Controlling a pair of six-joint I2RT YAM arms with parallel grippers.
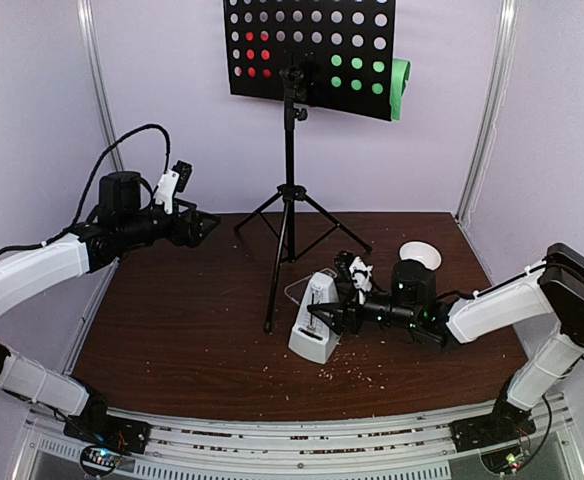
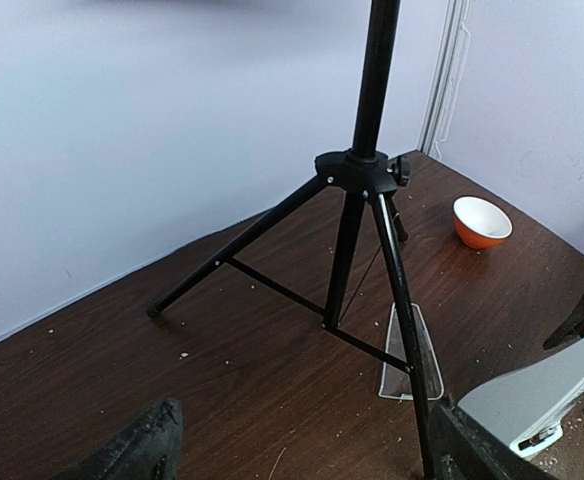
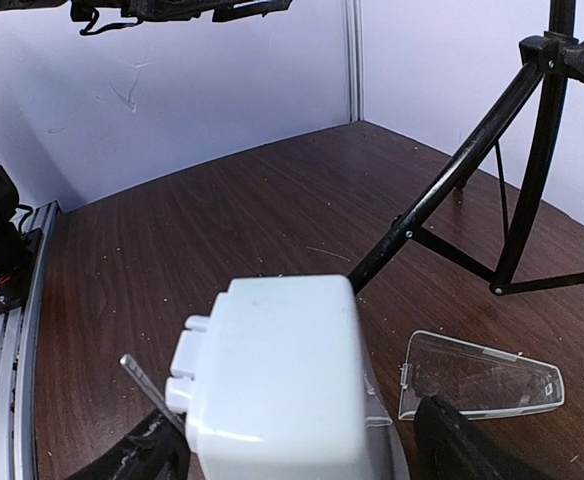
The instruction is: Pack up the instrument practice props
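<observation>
Stand rises at upper centre of the top view, tripod feet on the desk toward its far edge. It is tall, stiff and probably top-heavy, so the pole just above the leg hub looks the safest hold.

On its tray a green sheet pokes out at the right edge and a red sheet shows through the holes at left. Both look thin and floppy and are best pinched at a free edge.

The metronome stands at centre, just right of the near foot. It is light, smooth, hard plastic, best gripped on its flat sides.

The right gripper has its jaws open astride the metronome; whether they touch it I cannot tell. The left gripper, centre left, hovers with jaws wide and empty.

The cover lies flat just beside the metronome. It is clear, thin and likely slippery and brittle.

The bowl sits at right.
</observation>
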